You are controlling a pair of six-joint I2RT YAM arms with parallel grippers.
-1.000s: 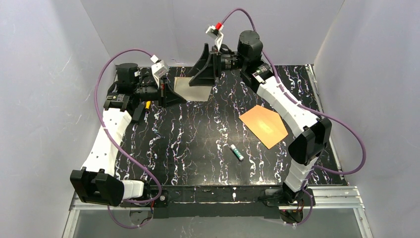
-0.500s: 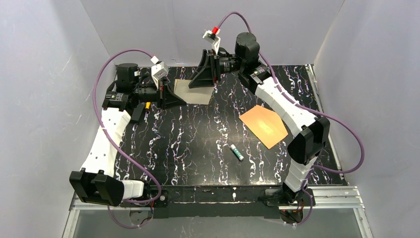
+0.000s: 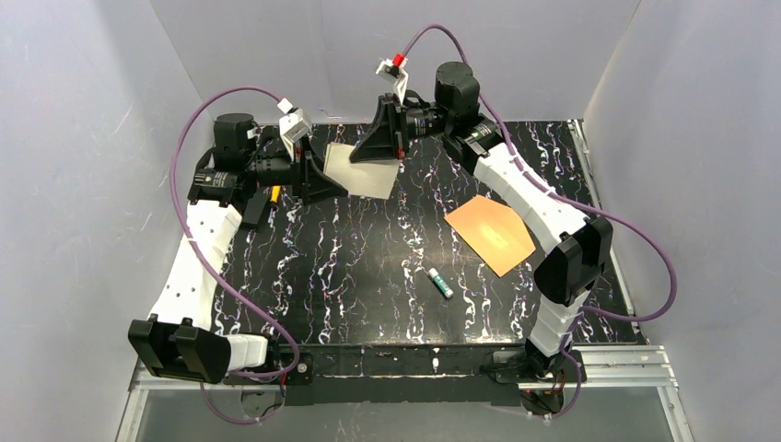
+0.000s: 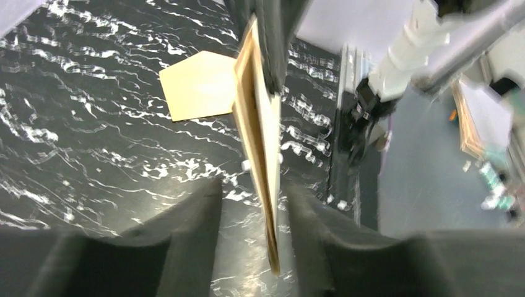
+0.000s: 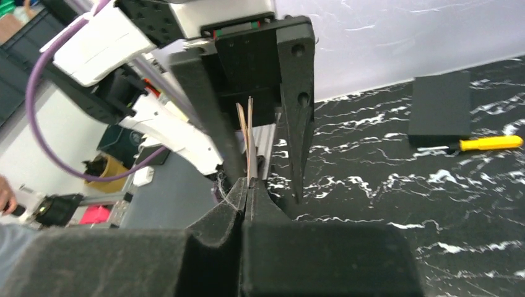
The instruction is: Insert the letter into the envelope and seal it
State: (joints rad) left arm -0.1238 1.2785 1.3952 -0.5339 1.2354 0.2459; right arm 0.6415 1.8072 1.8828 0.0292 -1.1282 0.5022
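The cream letter [image 3: 361,171] hangs tilted off the table at the back, between the two grippers. My right gripper [image 5: 246,185] is shut on the letter's [image 5: 246,139] far edge. In the left wrist view the letter [image 4: 259,133] stands edge-on between my left gripper's [image 4: 252,189] parted fingers [image 4: 186,216], with a gap on each side. In the top view the left gripper [image 3: 322,180] is at the sheet's left edge and the right gripper [image 3: 380,152] at its back edge. The orange-brown envelope [image 3: 491,232] lies flat at the right, beside the right forearm.
A small glue stick [image 3: 439,282] lies near the table's middle front. A dark flat square card [image 5: 441,110] and a yellow-handled tool [image 5: 486,143] lie at the left, below the left gripper. Grey walls enclose the table on three sides.
The right gripper has closed on the letter's back edge. The left gripper's jaws have parted from the sheet. The letter has stayed off the table at a tilt.
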